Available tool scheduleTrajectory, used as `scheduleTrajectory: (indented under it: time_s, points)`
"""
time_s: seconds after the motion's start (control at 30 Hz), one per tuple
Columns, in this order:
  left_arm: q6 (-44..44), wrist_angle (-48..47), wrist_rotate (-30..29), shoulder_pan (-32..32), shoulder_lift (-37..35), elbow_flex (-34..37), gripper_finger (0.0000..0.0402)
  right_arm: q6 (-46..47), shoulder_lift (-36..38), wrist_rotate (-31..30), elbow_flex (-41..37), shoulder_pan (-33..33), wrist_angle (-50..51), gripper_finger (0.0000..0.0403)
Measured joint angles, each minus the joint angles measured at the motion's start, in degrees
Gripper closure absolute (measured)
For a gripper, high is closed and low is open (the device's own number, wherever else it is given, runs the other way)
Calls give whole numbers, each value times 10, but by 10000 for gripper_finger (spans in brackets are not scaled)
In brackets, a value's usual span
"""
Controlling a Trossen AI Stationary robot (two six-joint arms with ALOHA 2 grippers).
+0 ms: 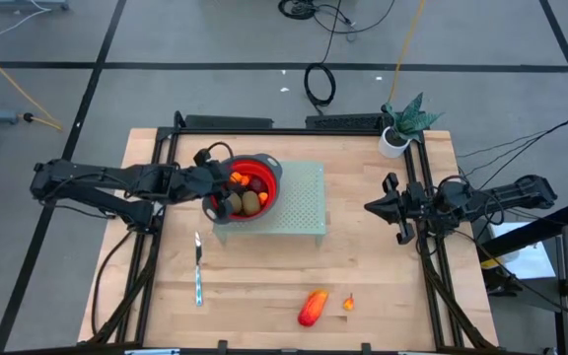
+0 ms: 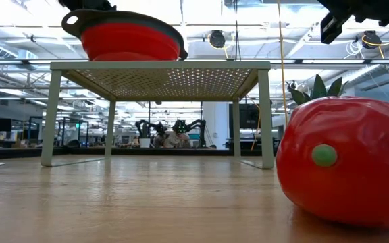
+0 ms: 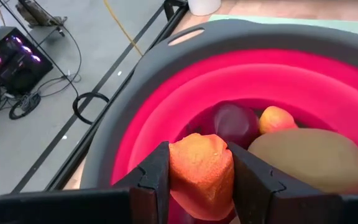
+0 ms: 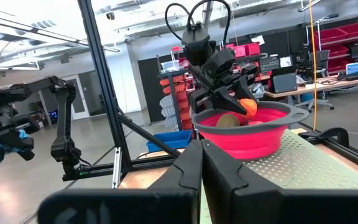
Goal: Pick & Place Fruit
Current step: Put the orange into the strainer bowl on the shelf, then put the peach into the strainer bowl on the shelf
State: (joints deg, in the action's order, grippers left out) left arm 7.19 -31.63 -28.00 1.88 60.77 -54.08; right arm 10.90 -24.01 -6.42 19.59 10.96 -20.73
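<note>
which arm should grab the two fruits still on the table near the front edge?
Right, probably. The red-orange piece and small orange bit lie right of centre, nearer the right gripper, which is shut and empty. The left gripper is over the bowl, shut on an orange piece.

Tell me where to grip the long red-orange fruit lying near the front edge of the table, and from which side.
Grip the long red-orange fruit across its narrow middle, coming straight down from above. It lies flat and slightly tilted on the bare table, so the fingers should straddle its short width. The small orange piece lies apart from it, leaving room. The right gripper, idle, is probably best placed for it.
</note>
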Motion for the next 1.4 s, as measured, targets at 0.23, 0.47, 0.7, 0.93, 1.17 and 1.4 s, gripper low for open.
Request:
scheduleTrajectory:
  time_s: [0.23,0.47,0.7,0.93,1.17,1.4]
  points:
    - [8,1,2,-3,0,0,265,0,0,0,0,0,0,403]
    - [21,1,2,-3,0,0,201,0,0,1,0,0,0,403]
    - [21,4,1,-3,-7,0,152,7,0,4,0,0,-8,403]
    - [20,59,0,12,-58,-1,144,21,-1,21,0,0,-14,403]
    - [69,61,-1,31,-136,-1,144,38,-21,27,0,0,-39,403]
    - [85,33,32,46,-206,-1,144,28,-45,39,0,0,-57,403]
